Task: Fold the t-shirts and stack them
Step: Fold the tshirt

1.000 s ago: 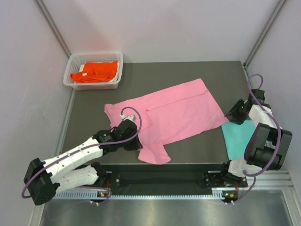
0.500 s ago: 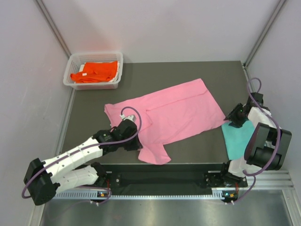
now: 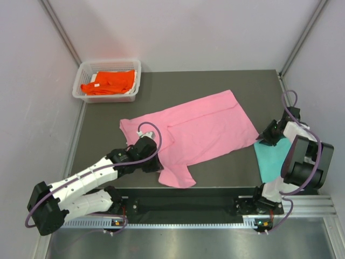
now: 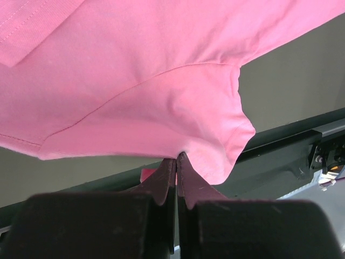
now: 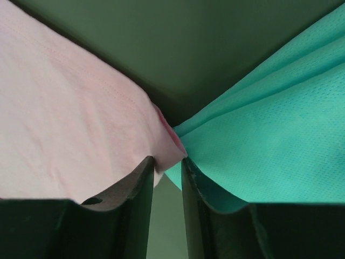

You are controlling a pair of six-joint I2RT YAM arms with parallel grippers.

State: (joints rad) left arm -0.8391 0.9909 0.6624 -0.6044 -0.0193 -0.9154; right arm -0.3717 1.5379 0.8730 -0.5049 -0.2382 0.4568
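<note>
Bare bench [image 3: 215, 86] lies open along the far side and between the basket [image 3: 108, 97] and the pink shirt [image 3: 205, 127], which covers the middle. The teal shirt [image 3: 272, 159] fills the right edge. The left arm [image 3: 91, 178] crosses the near-left corner. Walls [image 3: 32, 108] close both sides.

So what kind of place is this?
Probably a robot test cell: white panels wall in a dark table, the left arm and right arm are bolted at its near edge, and a pink t-shirt lies spread out.

Pink t-shirt [image 4: 135, 81] hem in tightly closed tool [image 4: 177, 164]
</note>
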